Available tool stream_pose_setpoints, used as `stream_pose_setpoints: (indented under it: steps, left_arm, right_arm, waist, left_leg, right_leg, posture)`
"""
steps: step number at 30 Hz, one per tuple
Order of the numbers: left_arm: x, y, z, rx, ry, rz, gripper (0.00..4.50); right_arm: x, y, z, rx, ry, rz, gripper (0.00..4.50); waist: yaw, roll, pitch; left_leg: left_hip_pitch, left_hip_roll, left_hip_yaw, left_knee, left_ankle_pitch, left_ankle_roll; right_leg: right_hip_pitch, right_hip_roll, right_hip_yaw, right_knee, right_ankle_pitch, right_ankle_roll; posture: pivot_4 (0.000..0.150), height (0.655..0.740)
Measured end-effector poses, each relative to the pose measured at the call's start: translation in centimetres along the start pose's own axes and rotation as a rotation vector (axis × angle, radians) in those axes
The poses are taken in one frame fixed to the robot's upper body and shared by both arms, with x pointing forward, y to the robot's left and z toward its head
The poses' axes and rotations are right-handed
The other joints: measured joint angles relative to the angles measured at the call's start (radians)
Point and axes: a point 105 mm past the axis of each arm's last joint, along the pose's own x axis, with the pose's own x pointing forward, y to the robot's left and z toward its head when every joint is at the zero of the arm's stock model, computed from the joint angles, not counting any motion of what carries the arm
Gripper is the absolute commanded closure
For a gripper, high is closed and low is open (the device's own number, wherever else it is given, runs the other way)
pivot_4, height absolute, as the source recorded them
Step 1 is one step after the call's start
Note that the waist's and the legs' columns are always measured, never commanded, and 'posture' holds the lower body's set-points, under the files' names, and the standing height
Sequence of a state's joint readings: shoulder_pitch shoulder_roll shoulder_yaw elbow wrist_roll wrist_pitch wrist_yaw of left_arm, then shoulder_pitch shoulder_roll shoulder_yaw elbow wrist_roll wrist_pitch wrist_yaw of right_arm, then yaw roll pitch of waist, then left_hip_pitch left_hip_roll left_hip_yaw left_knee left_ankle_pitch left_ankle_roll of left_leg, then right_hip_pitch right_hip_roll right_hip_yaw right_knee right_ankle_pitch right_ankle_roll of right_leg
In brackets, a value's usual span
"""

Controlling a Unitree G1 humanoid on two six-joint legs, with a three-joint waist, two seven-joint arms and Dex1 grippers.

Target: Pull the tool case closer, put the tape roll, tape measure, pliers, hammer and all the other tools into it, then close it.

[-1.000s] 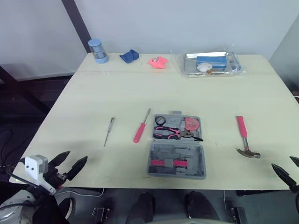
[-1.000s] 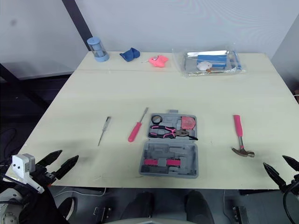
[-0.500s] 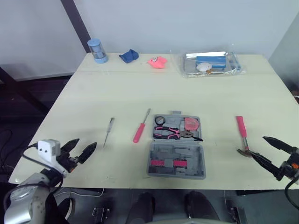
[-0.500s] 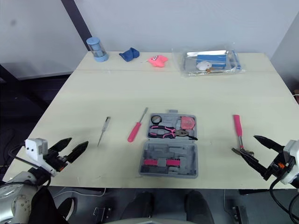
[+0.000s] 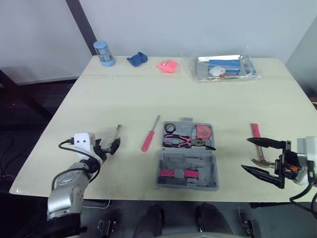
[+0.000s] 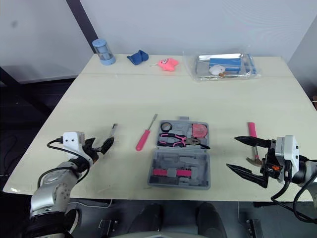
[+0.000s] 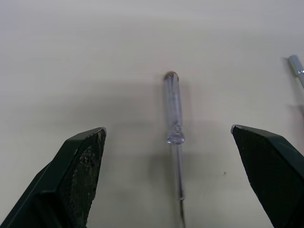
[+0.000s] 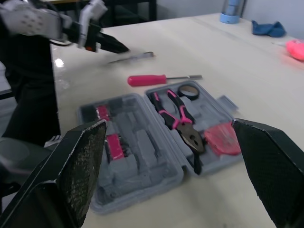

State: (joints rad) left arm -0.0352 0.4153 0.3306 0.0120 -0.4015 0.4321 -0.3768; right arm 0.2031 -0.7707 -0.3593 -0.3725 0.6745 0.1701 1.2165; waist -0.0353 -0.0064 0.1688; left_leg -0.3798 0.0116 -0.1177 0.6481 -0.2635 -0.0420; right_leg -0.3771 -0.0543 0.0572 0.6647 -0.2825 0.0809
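pliers (image 5: 187,142) lie in the open tool case (image 5: 200,168), hammer (image 5: 255,133) outside it.

Our left black two-fingered gripper (image 5: 111,147) points forward, fingers spread apart; our right black two-fingered gripper (image 6: 232,152) points inward, gaping wide.
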Motion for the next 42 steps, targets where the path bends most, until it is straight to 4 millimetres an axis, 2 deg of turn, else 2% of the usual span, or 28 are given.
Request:
stream_pose_setpoints:
  steps: [6,11,14,16,17,22,27,35,39,42]
  left_arm:
    - [1.5,-1.3,-1.3,0.066,0.069,0.033,0.0]
    - [2.0,-1.2,-1.1,0.096,0.074,0.05,0.0]
    - [2.7,-1.0,-1.0,0.112,0.079,0.059,0.84]
    - [2.8,-0.8,-0.9,0.12,0.08,0.065,1.65]
    - [2.9,-0.8,-0.9,0.123,0.079,0.067,1.91]
    - [3.6,-0.7,-0.6,0.121,0.068,0.07,4.42]
    - [3.4,-1.0,-0.8,0.116,0.067,0.064,4.48]
    - [0.0,-3.2,-2.4,0.104,0.12,0.02,4.48]
    - [-2.3,-4.9,-3.6,0.087,0.152,0.016,4.48]
    - [-2.9,-5.4,-4.0,0.076,0.162,0.024,4.48]
  right_arm:
    - [0.6,0.3,0.2,-0.009,-0.006,0.049,0.1]
    - [0.6,0.5,0.0,-0.008,-0.001,0.058,0.1]
    - [0.5,0.6,-0.1,-0.012,0.004,0.065,0.0]
    - [0.4,0.5,-0.2,-0.016,0.005,0.063,0.0]
    - [0.4,0.5,-0.2,-0.014,0.007,0.061,0.0]
    - [0.2,0.3,-0.6,-0.017,0.018,0.053,0.0]
    - [0.2,0.4,-0.6,-0.024,0.019,0.057,0.0]
    - [-0.1,1.2,-0.8,0.0,0.01,0.097,0.0]
    - [-0.3,1.2,-1.1,-0.001,0.011,0.112,0.0]
    - [-0.5,1.1,-1.3,0.002,0.017,0.111,0.0]
  waist:
    - [0.001,0.0,0.0]
    - [0.001,0.0,0.0]
    - [0.003,0.0,0.0]
    - [0.003,0.0,0.0]
    - [0.003,0.0,0.0]
    - [0.01,0.0,0.0]
    - [0.016,0.001,0.0]
    - [0.018,0.001,0.0]
    - [0.019,0.0,0.0]
    - [0.021,0.001,0.0]
  left_leg:
    - [0.0,0.0,0.0,0.0,0.0,0.0]
    - [0.0,0.0,0.0,0.0,0.0,0.0]
    - [0.0,0.0,0.0,0.0,0.0,0.0]
    - [0.0,0.0,0.0,0.001,0.0,0.0]
    - [0.0,0.0,-0.001,0.001,0.0,0.0]
    - [0.0,-0.001,-0.001,0.001,0.0,0.0]
    - [0.0,-0.001,0.0,0.001,0.0,0.0]
    - [0.0,0.0,0.0,0.001,0.0,0.0]
    - [0.0,0.0,0.0,0.001,0.0,0.0]
    - [0.0,0.0,0.0,0.001,0.0,0.0]
  right_leg:
    - [0.0,0.0,0.0,0.0,0.0,0.0]
    - [0.0,0.0,0.0,0.0,0.0,0.0]
    - [0.0,0.0,0.0,0.0,0.0,0.0]
    - [0.0,0.0,0.0,0.0,0.0,0.0]
    - [0.0,0.0,0.0,0.0,0.0,0.0]
    - [0.0,0.0,0.0,0.0,0.0,0.0]
    - [0.0,0.0,0.0,0.0,0.0,0.0]
    - [0.0,-0.001,0.0,0.0,0.0,0.0]
    - [0.0,-0.001,0.0,0.0,0.0,0.0]
    - [0.0,-0.001,0.0,0.0,0.0,0.0]
  posture:
    - [0.15,0.74]
    - [0.15,0.74]
    - [0.15,0.74]
    - [0.15,0.74]
    - [0.15,0.74]
    - [0.15,0.74]
    - [0.15,0.74]
    - [0.15,0.74]
    - [0.15,0.74]
    - [0.15,0.74]
